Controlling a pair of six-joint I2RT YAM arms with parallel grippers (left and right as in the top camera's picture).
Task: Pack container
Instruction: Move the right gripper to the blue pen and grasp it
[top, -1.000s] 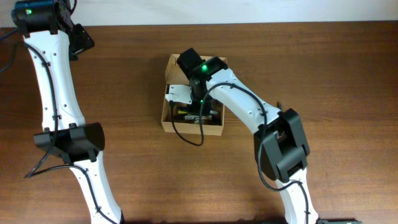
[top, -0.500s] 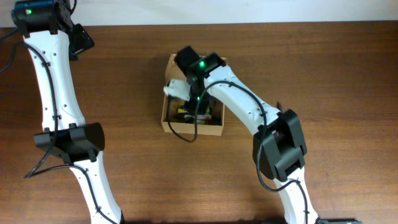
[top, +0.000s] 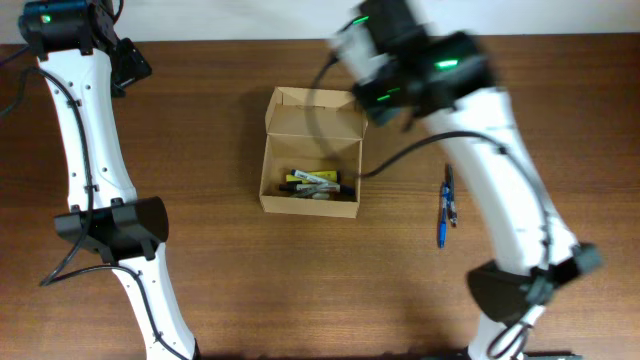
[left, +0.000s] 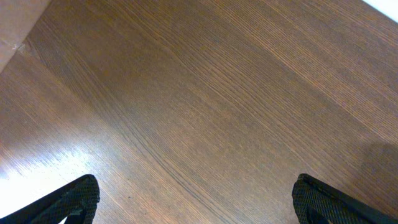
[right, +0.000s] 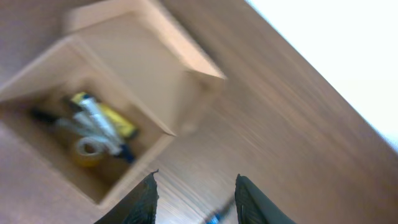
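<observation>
Both jaws gape empty; the open cardboard box (right: 149, 81) sits at about half past seven from the right gripper (right: 196, 202), apart; the left gripper (left: 196, 202) hangs over the worktop (left: 186, 93).

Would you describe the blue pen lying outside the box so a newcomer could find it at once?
Start at the open cardboard box in the middle of the wooden table. To its right, on bare wood, two pens lie close together. Yours is the bright blue pen; the dark pen beside it is almost black.
</observation>
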